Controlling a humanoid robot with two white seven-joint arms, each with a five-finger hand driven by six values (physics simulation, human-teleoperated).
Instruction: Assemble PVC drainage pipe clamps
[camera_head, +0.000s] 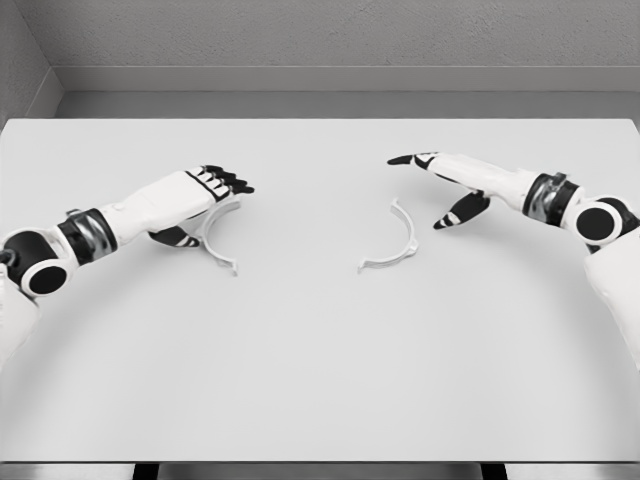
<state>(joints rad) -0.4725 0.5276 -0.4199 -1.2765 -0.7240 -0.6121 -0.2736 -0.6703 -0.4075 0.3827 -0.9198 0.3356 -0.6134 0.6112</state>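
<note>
Two white half-ring pipe clamp pieces lie on the white table. The left clamp half sits under and just right of my left hand, whose fingers reach over its upper end and whose thumb is tucked beside it; whether it is gripped I cannot tell. The right clamp half lies at the table's middle, its curve bulging to the right. My right hand hovers just above and right of it, fingers stretched out to the left and thumb pointing down, holding nothing.
Grey walls stand behind the table's far edge. Nothing else lies on the tabletop besides the two clamp halves and my arms.
</note>
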